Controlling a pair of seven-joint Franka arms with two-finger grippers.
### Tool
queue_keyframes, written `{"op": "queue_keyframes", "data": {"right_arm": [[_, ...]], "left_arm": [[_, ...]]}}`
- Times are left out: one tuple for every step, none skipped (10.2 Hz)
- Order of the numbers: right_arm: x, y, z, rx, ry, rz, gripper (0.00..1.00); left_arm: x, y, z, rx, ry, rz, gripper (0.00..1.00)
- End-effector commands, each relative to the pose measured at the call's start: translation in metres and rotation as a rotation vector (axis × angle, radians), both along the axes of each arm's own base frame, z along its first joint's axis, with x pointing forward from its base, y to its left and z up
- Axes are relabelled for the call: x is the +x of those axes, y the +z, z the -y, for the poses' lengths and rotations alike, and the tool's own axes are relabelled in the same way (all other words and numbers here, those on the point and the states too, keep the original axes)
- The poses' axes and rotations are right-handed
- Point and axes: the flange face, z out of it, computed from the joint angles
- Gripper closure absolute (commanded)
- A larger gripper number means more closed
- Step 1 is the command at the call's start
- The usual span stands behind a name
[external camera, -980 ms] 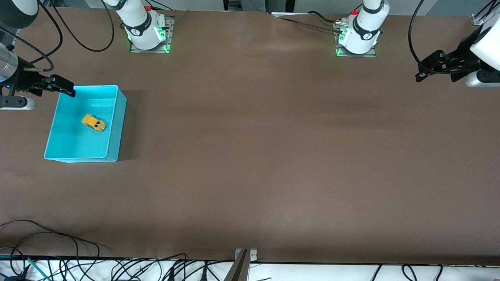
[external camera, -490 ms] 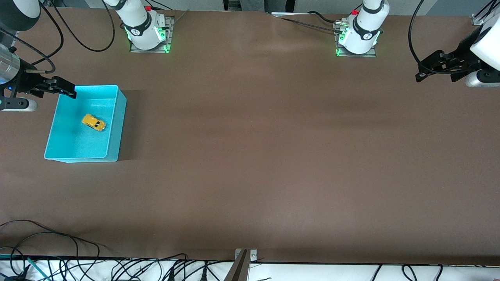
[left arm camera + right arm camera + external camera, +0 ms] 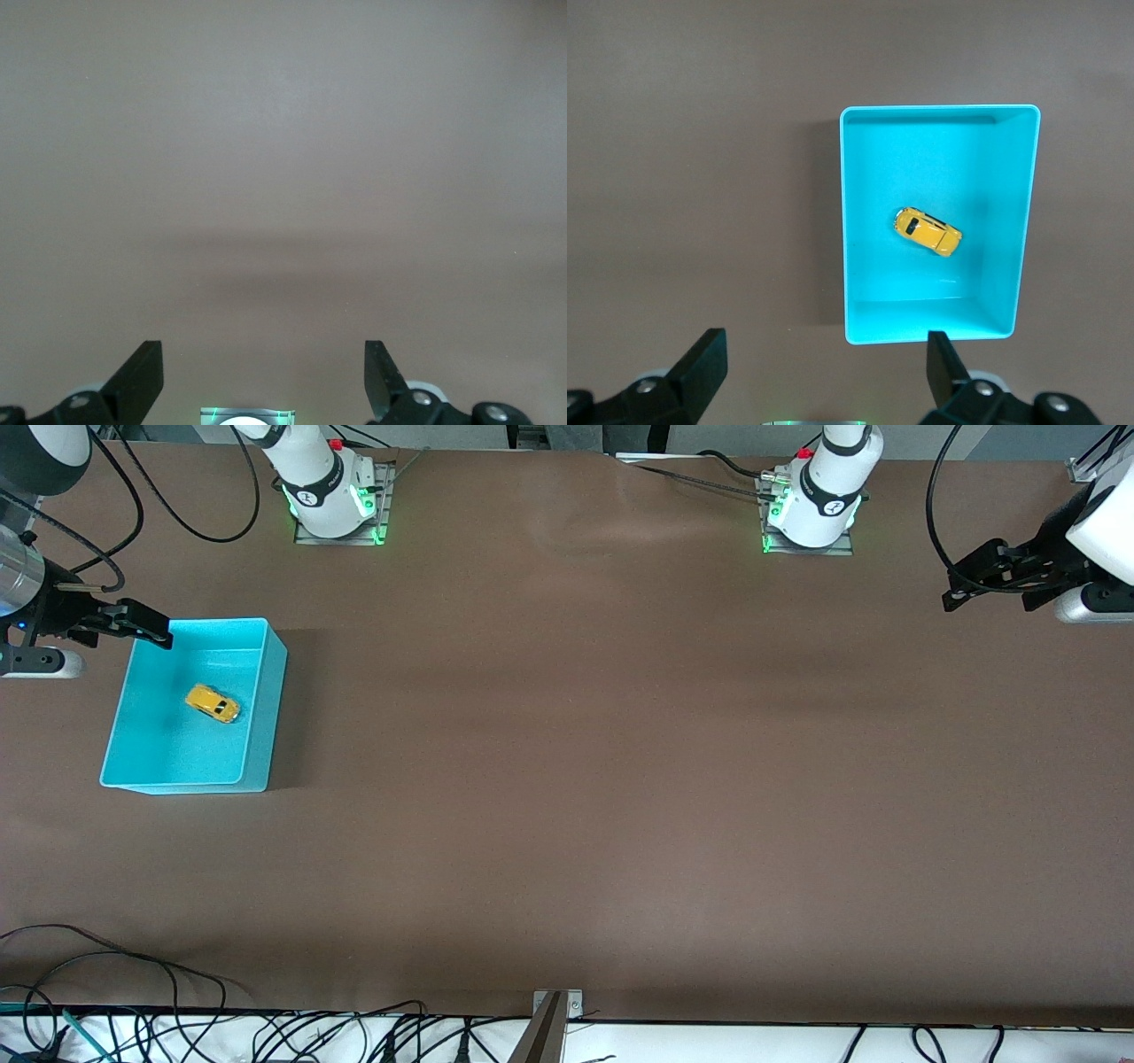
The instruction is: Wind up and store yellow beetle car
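The yellow beetle car (image 3: pixel 213 703) lies on its wheels on the floor of a turquoise bin (image 3: pixel 275 708) at the right arm's end of the table. In the right wrist view the car (image 3: pixel 927 232) sits slanted near the middle of the bin (image 3: pixel 939 110). My right gripper (image 3: pixel 158 631) hangs open and empty in the air, over the bin's corner nearest the robot bases; its fingers (image 3: pixel 709 354) stand wide apart. My left gripper (image 3: pixel 966 589) waits open and empty, high over the bare table at the left arm's end, with its own gripper (image 3: pixel 264 359) showing tabletop and part of an arm's base between the jaws.
The brown table (image 3: pixel 620 762) stretches bare between the bin and the left arm's end. The two arm bases (image 3: pixel 332 500) (image 3: pixel 811 509) stand along the edge farthest from the front camera. Loose cables (image 3: pixel 133 974) lie along the nearest edge.
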Motion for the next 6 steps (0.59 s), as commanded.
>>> {"op": "queue_keyframes", "data": {"right_arm": [[-0.002, 0.002, 0.004, -0.008, 0.007, 0.012, 0.00], [0.000, -0.002, 0.009, -0.011, 0.001, 0.006, 0.00], [0.004, 0.000, 0.003, -0.012, 0.011, 0.009, 0.00], [0.005, 0.001, -0.001, -0.011, 0.014, 0.012, 0.00], [0.005, 0.003, 0.001, -0.012, 0.008, 0.014, 0.00], [0.005, 0.003, 0.002, -0.013, 0.005, 0.014, 0.00]], "left_arm": [[0.002, 0.007, 0.004, -0.029, 0.009, -0.005, 0.00], [0.002, 0.007, 0.003, -0.027, 0.010, -0.005, 0.00], [0.002, 0.007, 0.003, -0.029, 0.011, -0.005, 0.00], [0.002, 0.007, 0.002, -0.029, 0.013, -0.005, 0.00], [0.002, 0.007, 0.003, -0.029, 0.011, -0.005, 0.00], [0.002, 0.007, 0.004, -0.029, 0.008, -0.005, 0.00]]}}
